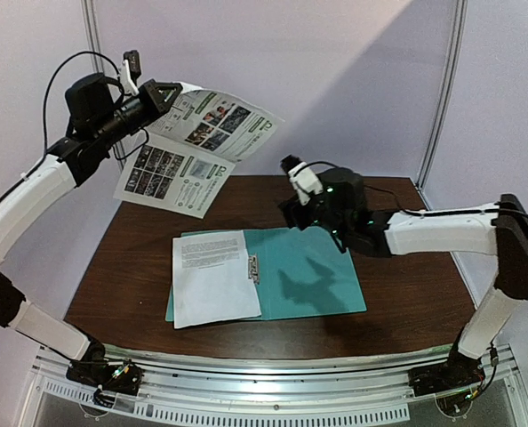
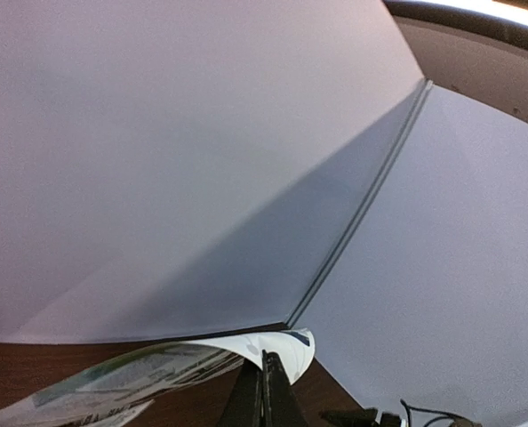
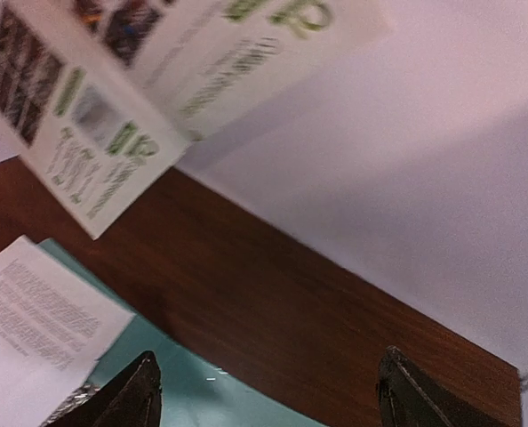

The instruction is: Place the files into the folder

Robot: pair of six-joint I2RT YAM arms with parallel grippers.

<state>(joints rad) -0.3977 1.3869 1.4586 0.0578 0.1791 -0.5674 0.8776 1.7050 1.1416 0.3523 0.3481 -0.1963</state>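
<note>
Two sheets, two places. The colour sheet [image 1: 197,142] is up in the air over the far-left corner of the table [image 1: 406,285]. It's pinched at its top edge by the left gripper [image 1: 160,94], jaws tight together on the paper. The sheet hangs bent, upper half jutting out to the right, lower half drooping twd the tabletop w/o touching it. From the left wrist cam only a curled bit of print [image 2: 157,369] shows beside the closed fingers [image 2: 277,391]; the rest of that view is mostly pale wall [image 2: 202,133].

The text sheet [image 1: 212,277] lies flat on the left half of the folder [image 1: 317,267], which is spread open on the table, teal inside facing up. The sheet's near edge overhangs the folder's a little. A metal clip [image 1: 253,269] sits along the fold, right at the sheet's right edge.

The right gripper [image 1: 292,212] hovers over the folder's far edge, approx mid-table, jaws wide apart, nothing btwn them. Its cam looks past both fingers [image 3: 144,387] at brown table, a teal patch and the text sheet at lower left. A shiny bit at the bottom-left edge is prob the clip, too blurry to be sure.
</note>
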